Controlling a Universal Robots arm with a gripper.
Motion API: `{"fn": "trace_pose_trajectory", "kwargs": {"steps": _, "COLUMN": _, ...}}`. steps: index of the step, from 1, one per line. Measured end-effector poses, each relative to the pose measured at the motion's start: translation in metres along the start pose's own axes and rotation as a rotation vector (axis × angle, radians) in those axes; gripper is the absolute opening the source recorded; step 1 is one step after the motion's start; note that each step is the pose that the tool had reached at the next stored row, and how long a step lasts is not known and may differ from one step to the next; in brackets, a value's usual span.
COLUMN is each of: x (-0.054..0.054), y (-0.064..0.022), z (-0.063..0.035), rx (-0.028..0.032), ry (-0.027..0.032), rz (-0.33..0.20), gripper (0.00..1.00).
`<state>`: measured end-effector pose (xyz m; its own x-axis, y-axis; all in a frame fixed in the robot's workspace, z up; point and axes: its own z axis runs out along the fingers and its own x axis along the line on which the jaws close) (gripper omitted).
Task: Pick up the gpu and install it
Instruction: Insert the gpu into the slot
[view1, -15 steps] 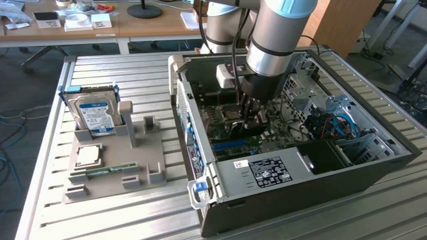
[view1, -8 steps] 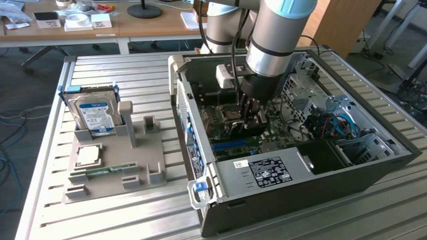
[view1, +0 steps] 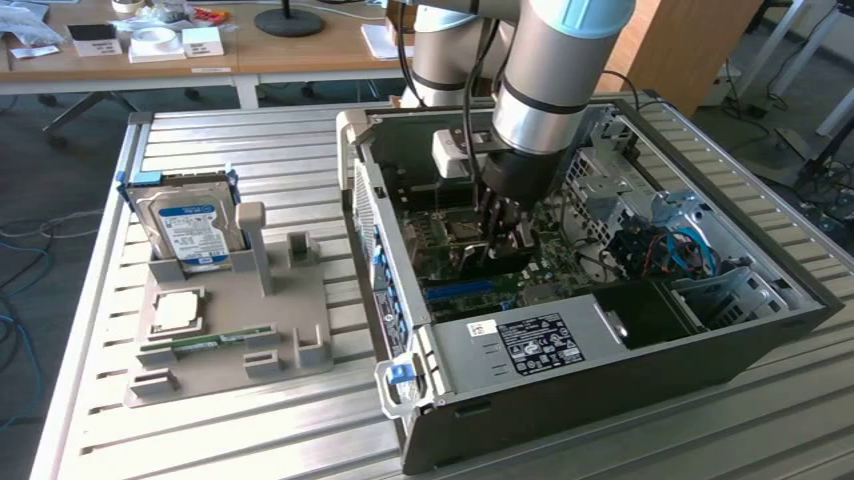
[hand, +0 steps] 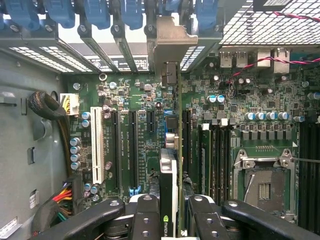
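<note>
**Card gripped on edge inside the open case**

Writing first. The one mark that could be read was the green Nvidia logo (hand: 166, 218) on the card's upper edge, right between the fingers. White print ran beside the slots of the motherboard (hand: 125, 100) but was too fine to read. The same went for the black-and-white sticker (view1: 534, 345) on the computer case (view1: 601, 400), and for the blue label of the hard drive (view1: 190, 225) in the grey holder (view1: 267, 310) at the exterior view's left.

The gpu (hand: 168, 175) stood on edge over the motherboard and showed as a thin dark strip. Its silver bracket (hand: 170, 37) was at the far end, against the rear slot openings under the blue clips (hand: 100, 12). Whether it was seated in a slot could not be told.

The gripper (hand: 172, 217) was deep in the case, narrowed to a slim gap. Both black fingers (hand: 145, 215) pressed on the card's faces.
</note>
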<state>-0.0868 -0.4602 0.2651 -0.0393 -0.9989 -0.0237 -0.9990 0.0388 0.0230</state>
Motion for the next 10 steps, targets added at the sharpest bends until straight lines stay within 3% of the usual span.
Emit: {"fn": "trace_pose_trajectory", "kwargs": {"steps": 10, "x": 0.0, "y": 0.0, "z": 0.0002, "rx": -0.0004, "ry": -0.0004, "rz": -0.015, "gripper": 0.27}}
